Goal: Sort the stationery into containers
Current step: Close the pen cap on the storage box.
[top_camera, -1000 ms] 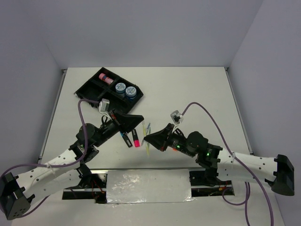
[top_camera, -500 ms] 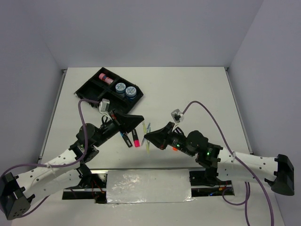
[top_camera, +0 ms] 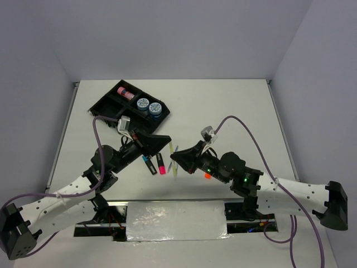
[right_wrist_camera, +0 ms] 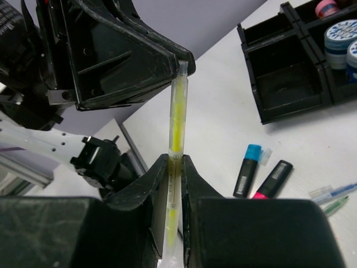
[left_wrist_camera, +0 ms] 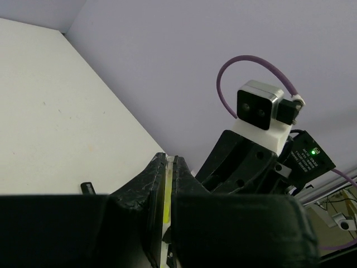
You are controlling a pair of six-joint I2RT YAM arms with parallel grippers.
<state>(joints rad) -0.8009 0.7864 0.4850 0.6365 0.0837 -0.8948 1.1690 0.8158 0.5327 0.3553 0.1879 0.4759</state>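
A thin yellow pen [right_wrist_camera: 177, 111] is held off the table between both grippers. My right gripper [right_wrist_camera: 175, 162] is shut on its middle, and my left gripper [left_wrist_camera: 168, 162] is shut on its clear far end [left_wrist_camera: 167, 190]. In the top view the pen [top_camera: 172, 153] runs from the left gripper [top_camera: 167, 140] through the right gripper [top_camera: 174, 162]. The black four-compartment tray [top_camera: 106, 105] at the far left holds two blue tubs [top_camera: 143, 103] and a pink-capped tube [top_camera: 125, 91]. A blue highlighter [top_camera: 149, 163] and a pink highlighter [top_camera: 160, 163] lie on the table below the grippers.
A thin blue pen [right_wrist_camera: 334, 192] and a green one [right_wrist_camera: 336, 206] lie to the right of the highlighters. Purple cables loop over both arms. A foil-covered strip [top_camera: 175, 220] runs along the near edge between the arm bases.
The right gripper has shifted a little up and left towards the left gripper, carrying the yellow pen. The left arm has barely moved.
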